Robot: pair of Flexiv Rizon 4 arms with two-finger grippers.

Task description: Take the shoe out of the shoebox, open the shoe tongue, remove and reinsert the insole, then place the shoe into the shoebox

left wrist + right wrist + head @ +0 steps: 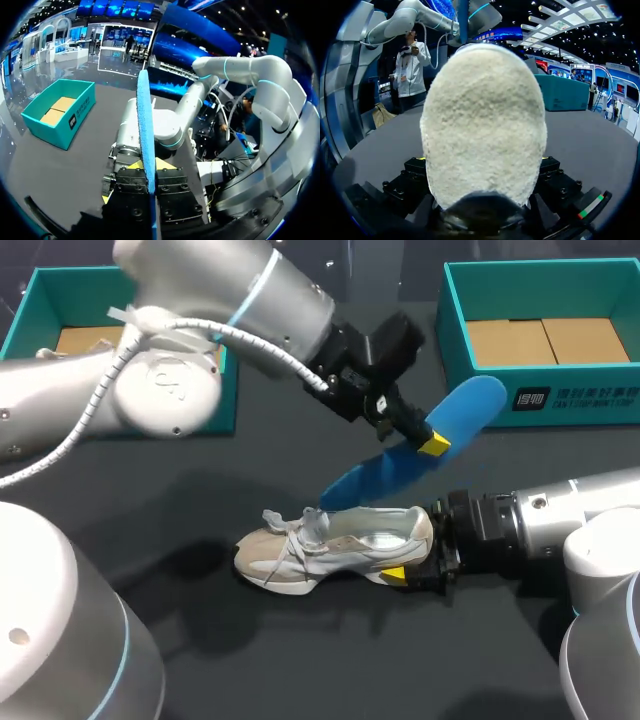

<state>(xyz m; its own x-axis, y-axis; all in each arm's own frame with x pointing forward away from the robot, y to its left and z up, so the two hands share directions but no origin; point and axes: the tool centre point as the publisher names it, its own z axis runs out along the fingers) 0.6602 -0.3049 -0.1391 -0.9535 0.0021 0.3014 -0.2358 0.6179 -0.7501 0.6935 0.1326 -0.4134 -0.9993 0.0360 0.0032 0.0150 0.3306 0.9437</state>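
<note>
Shoe (320, 550): off-white/beige sneaker with white laces (288, 532) and a pale grey lining. It is set sole-down mid-table, nearer the near edge, toe toward the left edge. In the right wrist view the heel (485, 125) is seen as fuzzy cream fabric filling the space ahead of the fingers.

Right gripper (412, 562): clamped on the shoe's heel from both sides; one yellow tip is visible low on the heel's near side.

Insole (475, 405): blue, out of the shoe and held in the air above it, tilted. The high end points to the far-right corner and the low end sits at the tongue. Contact there cannot be told.

Left gripper (425, 438): pinched on the insole partway along. In the left wrist view the insole (145, 120) is seen edge-on between the pressed fingers.

Table (250, 660): dark grey, matte. Two teal boxes with brown cardboard floors are set along the far edge: left shoebox (30, 310) at the far-left corner and right shoebox (455, 330) at the far-right corner, both open and well apart from the shoe.
</note>
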